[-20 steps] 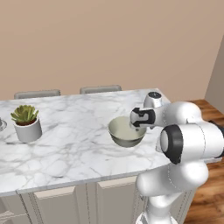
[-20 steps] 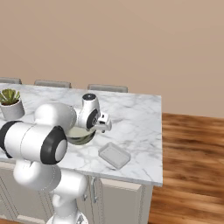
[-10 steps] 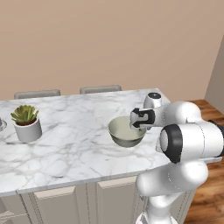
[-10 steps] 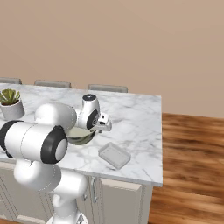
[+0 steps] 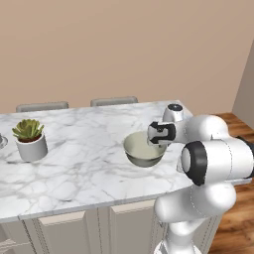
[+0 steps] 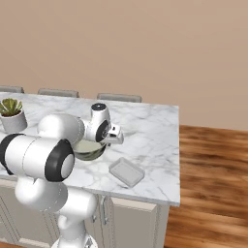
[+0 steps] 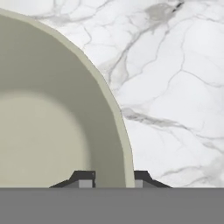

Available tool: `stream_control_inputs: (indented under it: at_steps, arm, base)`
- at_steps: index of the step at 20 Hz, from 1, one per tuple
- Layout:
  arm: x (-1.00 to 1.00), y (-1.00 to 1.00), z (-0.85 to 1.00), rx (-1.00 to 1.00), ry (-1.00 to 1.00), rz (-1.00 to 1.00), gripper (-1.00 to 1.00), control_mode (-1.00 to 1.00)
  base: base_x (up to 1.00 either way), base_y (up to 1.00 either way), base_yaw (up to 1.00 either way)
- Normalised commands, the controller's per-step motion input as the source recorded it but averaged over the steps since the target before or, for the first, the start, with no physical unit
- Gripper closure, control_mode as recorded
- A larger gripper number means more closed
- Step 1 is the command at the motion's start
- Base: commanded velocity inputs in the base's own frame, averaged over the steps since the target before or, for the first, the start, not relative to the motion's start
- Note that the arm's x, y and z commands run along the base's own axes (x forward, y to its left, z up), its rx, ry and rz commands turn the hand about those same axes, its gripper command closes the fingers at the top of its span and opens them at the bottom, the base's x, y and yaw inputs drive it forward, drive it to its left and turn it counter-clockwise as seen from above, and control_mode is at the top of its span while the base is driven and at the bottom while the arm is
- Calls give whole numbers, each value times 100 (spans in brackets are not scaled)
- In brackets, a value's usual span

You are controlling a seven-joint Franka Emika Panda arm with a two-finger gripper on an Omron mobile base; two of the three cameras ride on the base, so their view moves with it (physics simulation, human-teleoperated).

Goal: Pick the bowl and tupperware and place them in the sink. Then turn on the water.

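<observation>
Pale grey-green bowl (image 5: 143,150), lighter cream inside. White marble counter (image 5: 84,163) with grey veining. Small pale grey-white tupperware (image 6: 127,171). Green succulent (image 5: 28,129) in grey pot (image 5: 32,148). White arm with dark joints, dark fingertips (image 7: 83,178). Tan wall (image 5: 124,49), reddish-brown wood floor (image 6: 208,184), cream cabinet fronts (image 5: 74,230).

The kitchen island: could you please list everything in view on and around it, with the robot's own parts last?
Counter: one, white marble, topping pale cabinets.
Bowl: one, grey-green with cream inside, near the counter's right end.
Tupperware: one, pale grey-white, flat on the counter to the right of the bowl.
Potted succulent: one, green plant in a grey pot, at the counter's left.
Chair backs: three, grey, behind the counter.
Floor: brown wood, right of the island.
Wall: tan, behind.
Arm: one, white with dark joints.
Gripper: one, fingers astride the bowl's rim, one inside and one outside.
</observation>
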Motion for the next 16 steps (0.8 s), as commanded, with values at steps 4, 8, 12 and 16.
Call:
stream_control_inputs:
  at_steps: [4, 8, 12, 16]
  arm:
    - [-6, -1, 40, 0, 0, 0, 100, -100]
    - [-5, -1, 51, 0, 0, 0, 100, -100]
    - [0, -6, 62, 0, 3, -1, 100, -100]
    - [-11, -10, 63, 0, 7, -3, 100, -100]
  base:
    - [0, 0, 0]
    - [0, 0, 0]
    - [0, 0, 0]
    - [0, 0, 0]
